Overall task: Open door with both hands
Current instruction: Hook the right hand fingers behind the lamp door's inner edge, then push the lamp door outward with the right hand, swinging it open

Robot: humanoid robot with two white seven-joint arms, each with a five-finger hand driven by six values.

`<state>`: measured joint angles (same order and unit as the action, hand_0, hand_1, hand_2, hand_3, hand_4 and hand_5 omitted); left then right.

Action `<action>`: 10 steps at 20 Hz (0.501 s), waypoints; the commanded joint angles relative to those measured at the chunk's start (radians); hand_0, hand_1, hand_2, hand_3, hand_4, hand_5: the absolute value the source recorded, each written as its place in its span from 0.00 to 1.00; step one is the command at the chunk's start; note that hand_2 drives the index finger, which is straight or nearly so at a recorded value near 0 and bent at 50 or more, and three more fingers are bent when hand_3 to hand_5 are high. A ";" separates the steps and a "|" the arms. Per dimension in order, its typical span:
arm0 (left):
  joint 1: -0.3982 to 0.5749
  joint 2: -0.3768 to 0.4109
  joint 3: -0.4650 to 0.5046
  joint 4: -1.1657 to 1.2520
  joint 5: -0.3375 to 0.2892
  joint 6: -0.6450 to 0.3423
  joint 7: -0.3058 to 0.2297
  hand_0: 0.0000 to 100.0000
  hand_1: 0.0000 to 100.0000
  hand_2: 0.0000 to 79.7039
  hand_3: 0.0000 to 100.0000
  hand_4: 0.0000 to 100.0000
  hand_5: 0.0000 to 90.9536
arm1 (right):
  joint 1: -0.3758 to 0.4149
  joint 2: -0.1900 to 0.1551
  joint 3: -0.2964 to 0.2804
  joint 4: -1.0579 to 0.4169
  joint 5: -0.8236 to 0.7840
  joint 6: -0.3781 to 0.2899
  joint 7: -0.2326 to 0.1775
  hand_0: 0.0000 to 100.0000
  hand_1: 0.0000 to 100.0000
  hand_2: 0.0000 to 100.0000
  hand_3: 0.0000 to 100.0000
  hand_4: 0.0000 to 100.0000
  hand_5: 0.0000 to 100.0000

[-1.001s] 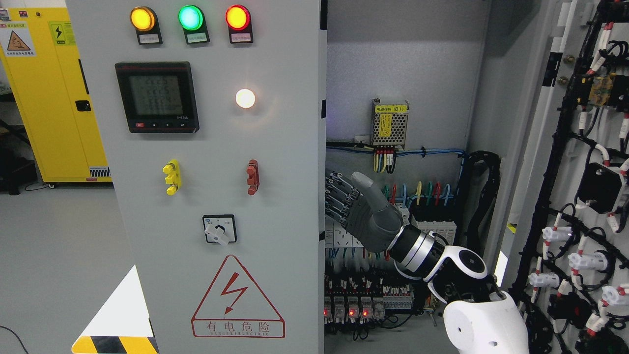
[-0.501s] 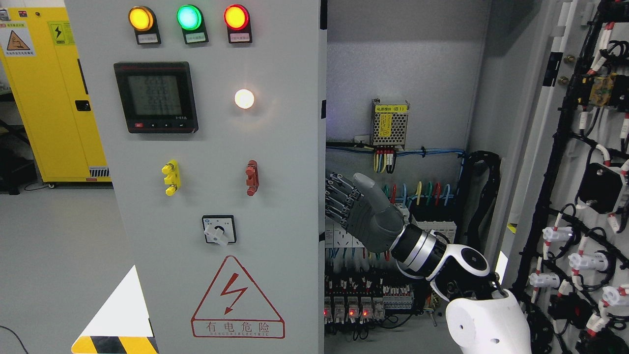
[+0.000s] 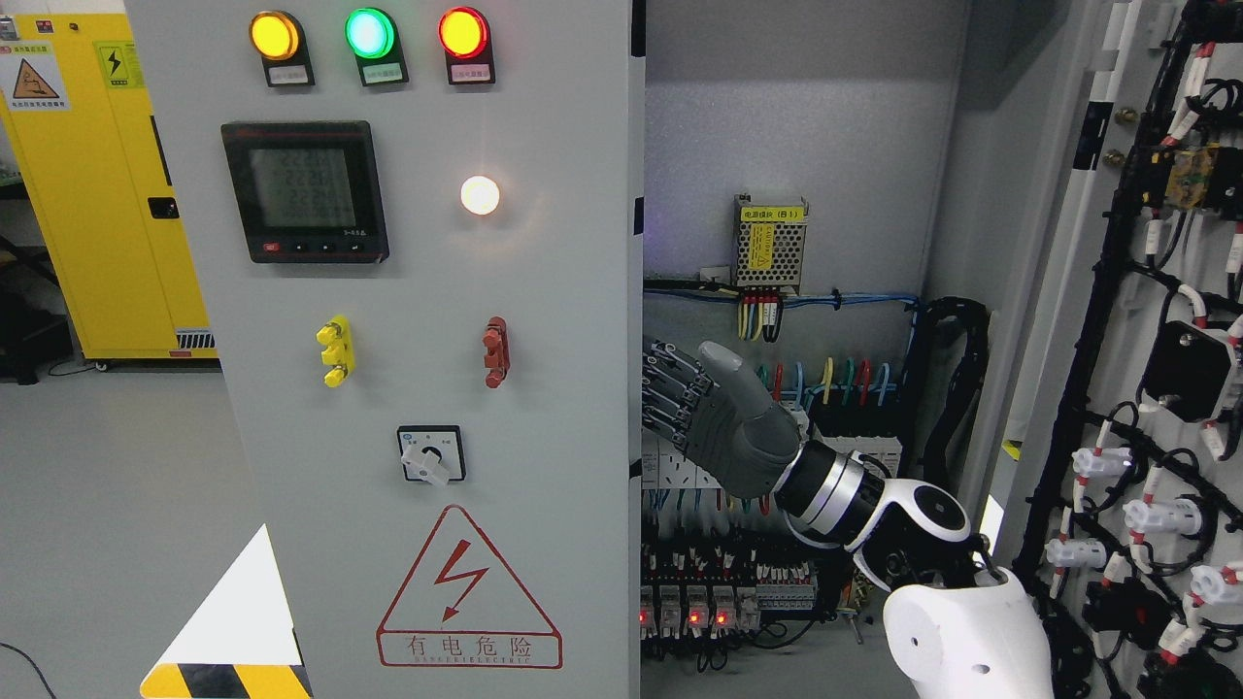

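Note:
The grey left cabinet door (image 3: 544, 291) fills the left half of the head view, with three lamps, a meter, a rotary switch and a red warning triangle on it. My right hand (image 3: 719, 417) comes in from the lower right and sits at this door's right edge (image 3: 636, 408). Its grey fingers (image 3: 670, 388) lie stretched toward the door's inner side, thumb up, with the tips hidden behind the edge. Nothing is held in it. The right door (image 3: 1156, 320) stands swung wide open at the far right, wiring side showing. My left arm is out of view.
The open cabinet interior (image 3: 796, 146) shows a power supply (image 3: 770, 243), coloured wires and terminal rows (image 3: 719, 592) just behind my hand. A yellow cabinet (image 3: 97, 184) stands at the far left on the grey floor.
The left door's panel has drifted slightly to the left. My right forearm has shifted a little to the right and slightly up, the hand staying at the door's edge.

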<state>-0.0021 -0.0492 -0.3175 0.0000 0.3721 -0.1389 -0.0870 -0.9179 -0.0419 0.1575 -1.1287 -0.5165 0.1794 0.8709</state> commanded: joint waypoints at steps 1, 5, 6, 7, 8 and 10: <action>-0.032 0.002 0.000 -0.031 0.001 -0.001 0.001 0.00 0.00 0.00 0.00 0.00 0.00 | 0.002 -0.006 -0.001 -0.019 0.001 0.000 0.028 0.21 0.14 0.00 0.00 0.00 0.00; -0.030 0.002 0.000 -0.026 0.001 -0.001 0.001 0.00 0.00 0.00 0.00 0.00 0.00 | -0.001 -0.007 -0.001 -0.022 0.000 0.002 0.033 0.21 0.14 0.00 0.00 0.00 0.00; -0.032 0.002 0.000 -0.028 0.001 -0.001 0.001 0.00 0.00 0.00 0.00 0.00 0.00 | 0.001 -0.010 -0.001 -0.022 0.000 0.000 0.033 0.21 0.14 0.00 0.00 0.00 0.00; -0.032 0.002 0.000 -0.028 0.001 -0.001 0.001 0.00 0.00 0.00 0.00 0.00 0.00 | 0.005 -0.010 -0.001 -0.026 0.000 0.000 0.033 0.21 0.14 0.00 0.00 0.00 0.00; -0.032 0.002 0.000 -0.029 0.001 -0.001 0.001 0.00 0.00 0.00 0.00 0.00 0.00 | 0.010 -0.010 -0.001 -0.038 0.000 0.000 0.033 0.21 0.14 0.00 0.00 0.00 0.00; -0.032 0.002 0.000 -0.031 -0.001 -0.001 0.001 0.00 0.00 0.00 0.00 0.00 0.00 | 0.039 -0.012 0.010 -0.077 0.000 0.002 0.033 0.21 0.14 0.00 0.00 0.00 0.00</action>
<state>-0.0003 -0.0482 -0.3175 0.0000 0.3723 -0.1393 -0.0852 -0.9094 -0.0471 0.1579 -1.1484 -0.5169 0.1794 0.9069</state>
